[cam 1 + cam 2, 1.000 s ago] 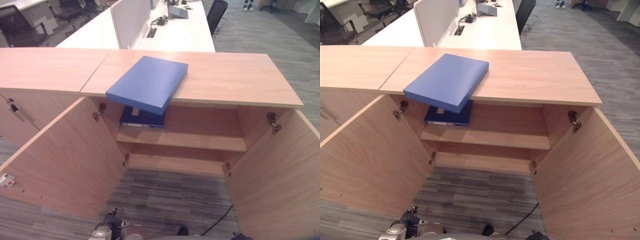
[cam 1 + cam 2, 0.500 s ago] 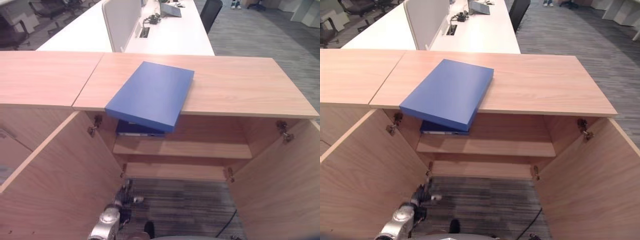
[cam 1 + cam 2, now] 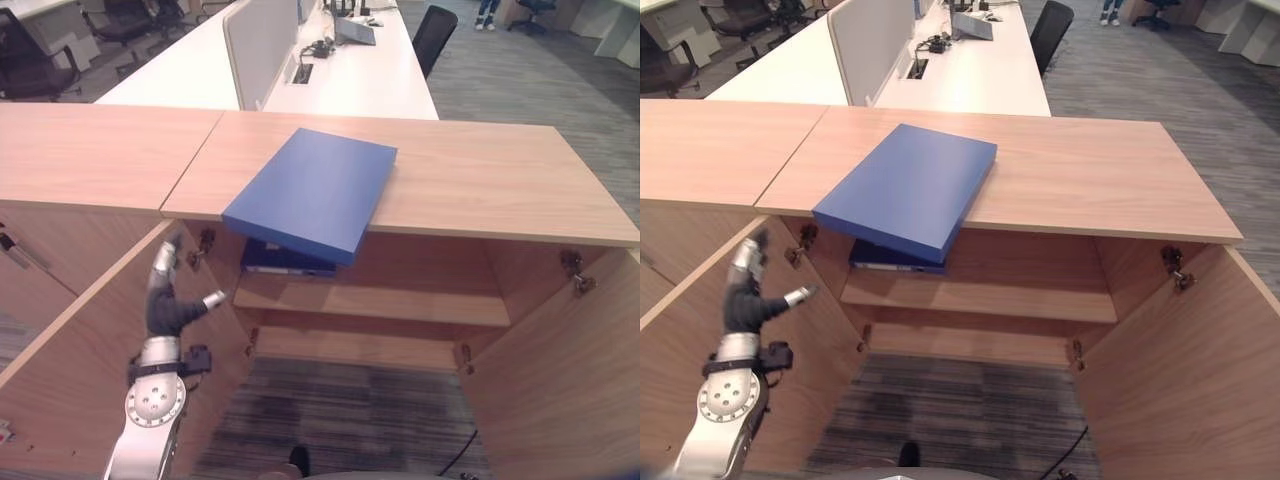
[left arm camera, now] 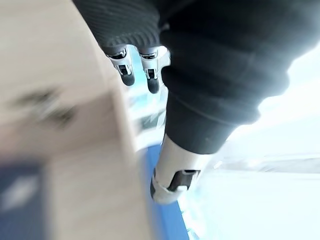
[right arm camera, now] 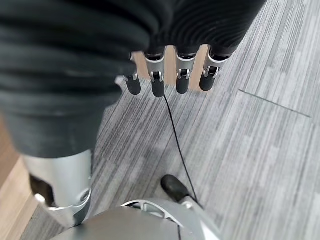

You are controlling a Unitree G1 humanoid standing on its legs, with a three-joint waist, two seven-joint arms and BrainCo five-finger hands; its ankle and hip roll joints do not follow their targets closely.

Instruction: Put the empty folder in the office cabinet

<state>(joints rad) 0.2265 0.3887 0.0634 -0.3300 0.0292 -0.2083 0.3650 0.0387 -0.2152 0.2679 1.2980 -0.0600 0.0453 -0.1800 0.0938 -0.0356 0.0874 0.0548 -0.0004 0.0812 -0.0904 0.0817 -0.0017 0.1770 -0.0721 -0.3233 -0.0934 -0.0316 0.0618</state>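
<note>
A flat blue folder (image 3: 310, 190) lies on the wooden cabinet top (image 3: 480, 185), its near end jutting out over the front edge. Below it, a darker blue folder (image 3: 285, 260) rests at the left end of the upper shelf (image 3: 400, 300) inside the open cabinet. My left hand (image 3: 165, 300) is raised in front of the open left door, below and left of the folder, open with fingers straight and thumb spread, holding nothing. In its wrist view my right hand (image 5: 157, 82) hangs open over the grey carpet, fingers relaxed and empty.
Both cabinet doors stand wide open, the left door (image 3: 90, 340) just behind my left hand and the right door (image 3: 570, 380) at the far side. A closed neighbouring cabinet (image 3: 70, 150) adjoins on the left. White desks (image 3: 330, 70) and a black chair (image 3: 432, 30) stand beyond.
My left hand has risen from low near the floor to beside the open left door. The camera has shifted a little; the blue folder stays put.
</note>
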